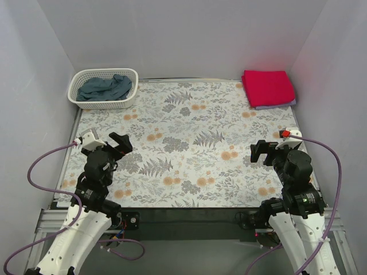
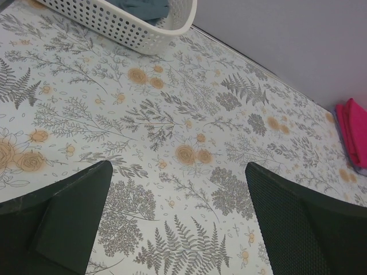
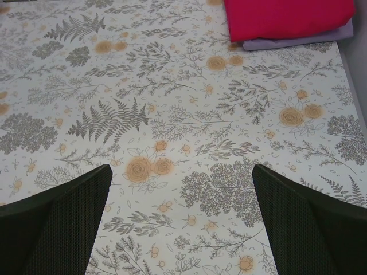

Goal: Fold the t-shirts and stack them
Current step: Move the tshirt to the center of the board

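A bright red folded t-shirt [image 1: 267,87] lies on a pale lavender folded one [image 1: 279,105] at the table's far right corner; both show in the right wrist view, red [image 3: 287,17] over lavender [image 3: 298,41]. A slate blue-grey t-shirt [image 1: 106,87] sits crumpled inside the white basket [image 1: 76,87]. My left gripper [image 1: 117,143] hovers open over the near left of the cloth, nothing between its fingers [image 2: 69,217]. My right gripper [image 1: 262,152] stands open over the near right, also with nothing in it, its fingers [image 3: 298,223] wide apart.
A floral cloth [image 1: 189,143] covers the table. Grey walls close in the back and both sides. The basket [image 2: 132,26] stands at the far left corner. Purple cables loop from both wrists near the table's front edge.
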